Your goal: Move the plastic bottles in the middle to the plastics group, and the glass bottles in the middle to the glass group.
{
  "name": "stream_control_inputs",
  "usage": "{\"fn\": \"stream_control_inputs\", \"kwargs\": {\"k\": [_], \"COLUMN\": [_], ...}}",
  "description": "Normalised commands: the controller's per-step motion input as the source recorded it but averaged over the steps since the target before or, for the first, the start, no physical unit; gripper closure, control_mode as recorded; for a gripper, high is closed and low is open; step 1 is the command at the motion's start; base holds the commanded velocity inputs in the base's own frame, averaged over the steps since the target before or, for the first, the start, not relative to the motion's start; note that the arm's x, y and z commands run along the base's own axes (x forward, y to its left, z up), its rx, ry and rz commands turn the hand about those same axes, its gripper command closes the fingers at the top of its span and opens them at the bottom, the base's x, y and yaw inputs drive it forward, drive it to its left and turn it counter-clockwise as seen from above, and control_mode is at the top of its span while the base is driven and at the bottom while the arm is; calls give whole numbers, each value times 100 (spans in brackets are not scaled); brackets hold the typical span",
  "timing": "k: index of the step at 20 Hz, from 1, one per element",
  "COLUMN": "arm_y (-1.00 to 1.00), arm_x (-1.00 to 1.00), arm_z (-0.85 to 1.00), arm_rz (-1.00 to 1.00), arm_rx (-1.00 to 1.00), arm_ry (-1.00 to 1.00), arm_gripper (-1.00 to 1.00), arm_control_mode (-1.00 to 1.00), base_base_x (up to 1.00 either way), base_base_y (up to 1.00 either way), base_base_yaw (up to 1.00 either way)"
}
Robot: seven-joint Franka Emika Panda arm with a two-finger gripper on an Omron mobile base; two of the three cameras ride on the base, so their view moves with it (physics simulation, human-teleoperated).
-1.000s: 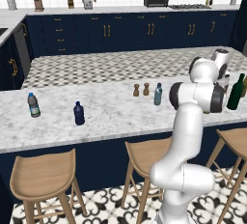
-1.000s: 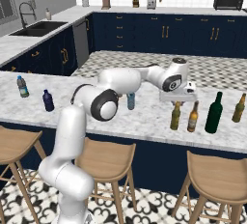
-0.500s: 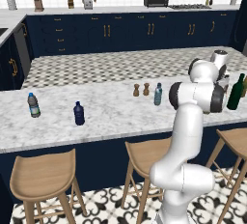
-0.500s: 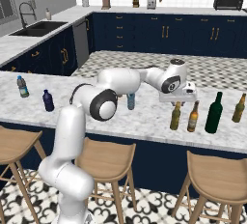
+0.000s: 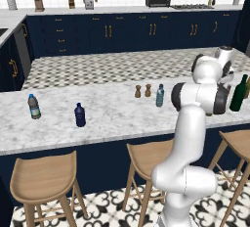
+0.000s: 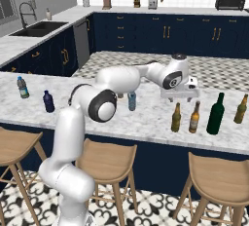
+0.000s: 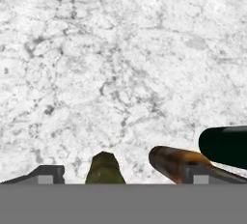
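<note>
My gripper (image 6: pixel 181 98) hangs open just above an olive-green glass bottle (image 6: pixel 176 118) on the marble counter. That bottle's top (image 7: pixel 104 167) shows between the wide-spread fingertips (image 7: pixel 46 174), apart from both. An amber bottle (image 6: pixel 195 117) stands right beside it, with the tall dark green wine bottle (image 6: pixel 215 114) a little further right. The pale-blue plastic bottle (image 6: pixel 132 101) stands mid-counter, left of my hand. Far left are the clear labelled bottle (image 6: pixel 22 87) and the navy bottle (image 6: pixel 48 101).
Another brownish bottle (image 6: pixel 240 109) stands right of the green one. Two small wooden shakers (image 5: pixel 138 91) sit just left of the pale-blue bottle (image 5: pixel 159 95). Wooden stools (image 6: pixel 218 181) line the counter's near edge (image 6: pixel 146 135).
The jaws have gone from shut to wide open over the olive-green bottle, which stays standing where it was. The hand has barely moved.
</note>
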Motion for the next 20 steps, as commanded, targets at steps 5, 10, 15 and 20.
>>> {"fn": "stream_control_inputs", "kwargs": {"k": [5,10,15,20], "arm_y": [35,87,100,100], "arm_x": [-18,-26,-13,8], "arm_z": [53,19,0,-4], "arm_rz": [0,11,11,1], "arm_rx": [0,-6,-15,-4], "arm_ry": [-11,0,0,0], "arm_gripper": [-100,-100,-100,-100], "arm_control_mode": [-100,-100,-100,-100], "base_base_x": [0,0,0,0], "base_base_y": [0,0,0,0], "base_base_yaw": [0,0,0,0]}}
